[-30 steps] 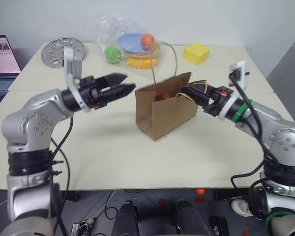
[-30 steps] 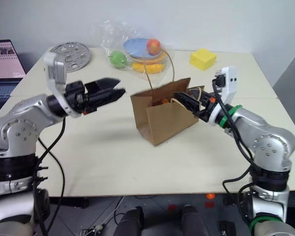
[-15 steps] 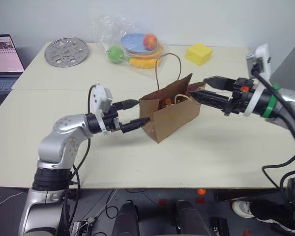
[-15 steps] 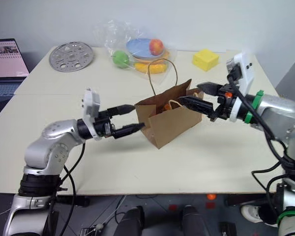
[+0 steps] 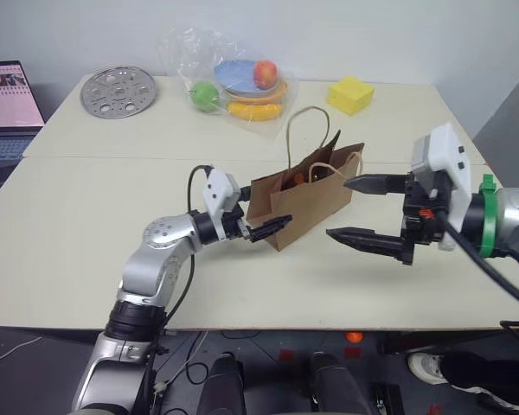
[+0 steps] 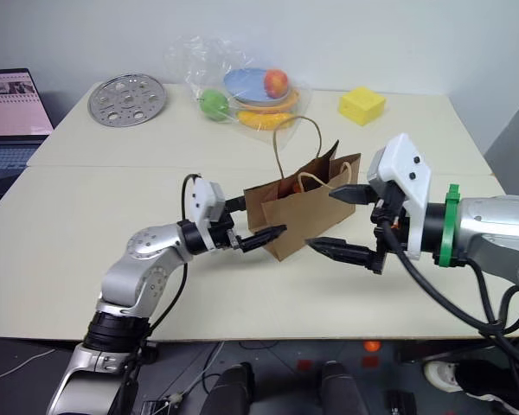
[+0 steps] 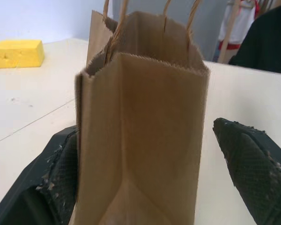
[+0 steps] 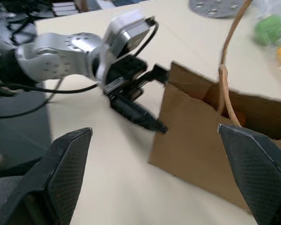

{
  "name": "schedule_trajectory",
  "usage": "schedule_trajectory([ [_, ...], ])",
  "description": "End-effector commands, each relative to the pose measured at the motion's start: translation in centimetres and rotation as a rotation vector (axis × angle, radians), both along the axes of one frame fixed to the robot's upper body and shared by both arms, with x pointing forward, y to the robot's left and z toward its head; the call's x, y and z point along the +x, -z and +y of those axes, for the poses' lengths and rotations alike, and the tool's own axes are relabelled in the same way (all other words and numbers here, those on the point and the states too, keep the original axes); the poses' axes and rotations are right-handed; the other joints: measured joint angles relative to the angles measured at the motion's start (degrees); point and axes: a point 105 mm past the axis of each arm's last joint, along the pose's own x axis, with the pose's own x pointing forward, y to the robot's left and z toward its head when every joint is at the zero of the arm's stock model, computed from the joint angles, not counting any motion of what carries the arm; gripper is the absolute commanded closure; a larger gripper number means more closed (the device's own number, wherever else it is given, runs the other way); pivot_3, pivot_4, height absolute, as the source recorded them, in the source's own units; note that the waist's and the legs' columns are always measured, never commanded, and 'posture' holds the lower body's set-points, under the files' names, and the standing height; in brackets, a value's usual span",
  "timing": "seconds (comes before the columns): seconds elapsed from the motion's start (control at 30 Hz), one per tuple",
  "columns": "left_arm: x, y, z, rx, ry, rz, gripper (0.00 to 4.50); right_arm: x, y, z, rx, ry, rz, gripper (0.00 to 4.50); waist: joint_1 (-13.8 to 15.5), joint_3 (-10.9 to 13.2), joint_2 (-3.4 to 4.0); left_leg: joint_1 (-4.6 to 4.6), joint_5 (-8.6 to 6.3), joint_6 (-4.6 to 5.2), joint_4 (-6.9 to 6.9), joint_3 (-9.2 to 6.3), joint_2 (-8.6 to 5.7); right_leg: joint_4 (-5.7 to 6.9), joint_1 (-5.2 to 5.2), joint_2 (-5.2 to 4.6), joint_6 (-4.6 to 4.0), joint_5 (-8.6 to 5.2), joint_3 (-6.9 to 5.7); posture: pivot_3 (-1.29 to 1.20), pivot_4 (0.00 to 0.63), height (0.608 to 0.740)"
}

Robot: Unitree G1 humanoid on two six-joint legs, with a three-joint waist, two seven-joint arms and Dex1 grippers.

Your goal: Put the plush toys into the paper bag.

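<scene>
With orange plush (image 5: pixel 299 178) showing inside the upright brown kraft paper bag (image 5: pixel 307 201), we keep the left gripper (image 5: pixel 257 223), fingers spread astride its narrow end, closing gently to steady it, right gripper (image 5: pixel 363 210) wide open just beside.

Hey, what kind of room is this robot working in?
Probably a lab or office test space: two plain tables pushed together, a laptop at one side, and practice props such as a paper bag and a yellow foam block.

Yellow block (image 5: pixel 348 94), perforated metal disc (image 5: pixel 113 91), laptop (image 5: pixel 10 111), bagged plastic fruit (image 5: pixel 233 82) on table (image 5: pixel 86 216)
</scene>
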Motion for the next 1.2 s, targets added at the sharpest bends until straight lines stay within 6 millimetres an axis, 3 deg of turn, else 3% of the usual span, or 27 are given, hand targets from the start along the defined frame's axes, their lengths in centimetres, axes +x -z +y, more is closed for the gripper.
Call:
schedule_trajectory([
  [0.03, 0.3, -0.7, 0.2, -0.042, -0.070, -0.043, 0.03, 0.5, -1.2, -0.1, 0.006, 0.036, -0.159, 0.00, 0.00, 0.00, -0.01, 0.00, 0.00, 0.00, 0.00, 0.00, 0.00, 0.00, 0.01, 0.00, 0.01, 0.01, 0.00, 0.00, 0.150, 0.740],
  [0.07, 0.1, -0.8, 0.2, -0.049, -0.070, -0.051, 0.03, 0.7, -1.6, -0.3, 0.032, 0.050, -0.178, 0.00, 0.00, 0.00, -0.01, 0.00, 0.00, 0.00, 0.00, 0.00, 0.00, 0.00, 0.01, 0.00, 0.02, 0.01, 0.00, 0.00, 0.150, 0.740],
  [0.17, -0.4, -1.0, 0.4, -0.065, -0.049, -0.048, 0.64, 1.0, -1.8, -1.1, 0.086, 0.074, -0.153, 0.00, 0.06, 0.00, -0.01, 0.01, 0.00, 0.00, -0.05, -0.02, 0.00, 0.04, 0.01, 0.01, -0.02, 0.06, -0.01, 0.00, 0.150, 0.740],
  [0.6, -0.1, -1.3, 1.2, -0.072, -0.033, -0.035, 4.48, 1.1, -1.5, -1.6, 0.109, 0.086, -0.125, 0.00, 0.27, -0.01, -0.01, 0.03, 0.00, 0.00, -0.05, -0.03, 0.00, 0.03, 0.03, 0.01, -0.07, 0.09, -0.02, 0.00, 0.150, 0.740],
  [0.73, -0.1, -1.8, 1.1, -0.102, -0.024, -0.052, 4.48, 1.1, -1.5, -1.8, 0.109, 0.096, -0.126, 0.00, 0.27, 0.00, -0.01, 0.02, 0.00, 0.00, -0.06, -0.03, 0.00, 0.03, 0.03, 0.01, -0.08, 0.09, -0.04, 0.00, 0.150, 0.740],
  [0.83, 0.3, -4.2, 2.0, -0.131, 0.046, -0.105, 4.48, 1.4, -2.0, -3.4, 0.090, 0.143, -0.131, 0.00, 0.34, 0.00, -0.01, 0.02, 0.00, 0.00, -0.05, -0.03, 0.00, 0.04, 0.03, 0.01, -0.09, 0.10, -0.04, 0.00, 0.150, 0.740],
  [0.97, -0.8, -5.9, 3.7, -0.137, 0.322, 0.015, 4.48, 1.4, -3.5, -5.2, 0.113, 0.146, -0.101, 0.00, 0.19, 0.00, -0.01, 0.04, 0.01, 0.02, -0.04, -0.03, 0.01, 0.04, 0.03, 0.03, -0.03, 0.05, -0.04, 0.00, 0.150, 0.740],
  [1.07, -0.2, -5.6, 4.8, -0.015, 0.420, -0.046, 4.48, 1.3, -4.4, -6.6, 0.108, 0.144, -0.065, 0.00, 0.16, -0.01, 0.02, 0.06, 0.00, 0.02, -0.07, -0.01, 0.00, 0.02, 0.04, 0.01, -0.06, 0.06, -0.04, 0.00, 0.150, 0.740],
  [1.2, 1.0, -3.5, 5.0, 0.128, 0.501, -0.064, 4.48, 0.5, -4.9, -6.6, 0.105, 0.099, -0.010, 0.00, 0.18, -0.01, 0.02, 0.07, 0.00, 0.02, -0.11, -0.03, 0.01, 0.02, 0.03, 0.02, -0.12, 0.06, -0.08, 0.00, 0.150, 0.740],
])
